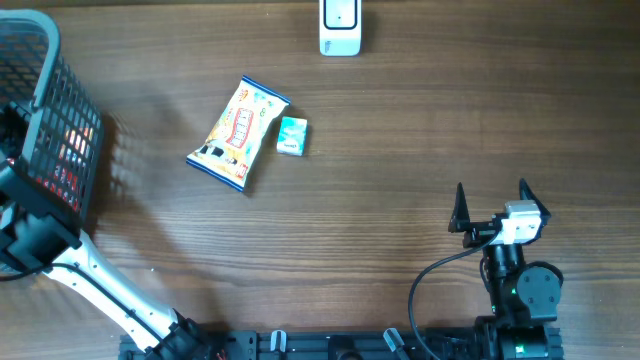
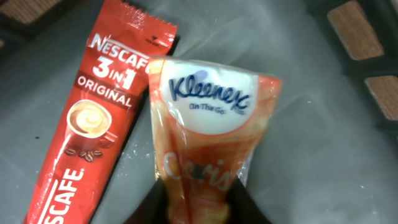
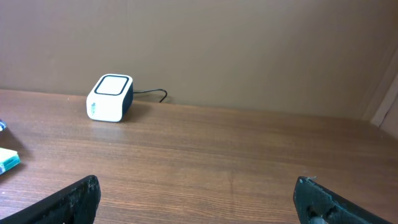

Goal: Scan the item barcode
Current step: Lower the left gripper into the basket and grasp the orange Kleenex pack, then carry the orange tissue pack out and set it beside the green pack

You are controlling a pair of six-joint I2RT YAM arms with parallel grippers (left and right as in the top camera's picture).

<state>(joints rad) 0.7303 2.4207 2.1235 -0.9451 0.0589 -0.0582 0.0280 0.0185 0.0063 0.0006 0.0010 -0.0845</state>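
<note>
left claw (image 2: 202, 202) pinches the lower end of the kleenex pack (image 2: 208, 118) at frame bottom, beside a nescafe sachet (image 2: 87, 124); right claw (image 3: 198, 202) gapes wide, empty.

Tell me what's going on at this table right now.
The left arm reaches into the basket, its jaws pinching a tissue pack next to a coffee sachet. The right arm sits with jaws open, facing the scanner. A snack packet and a small box lie on the table. Nothing is at the scanner yet.
</note>
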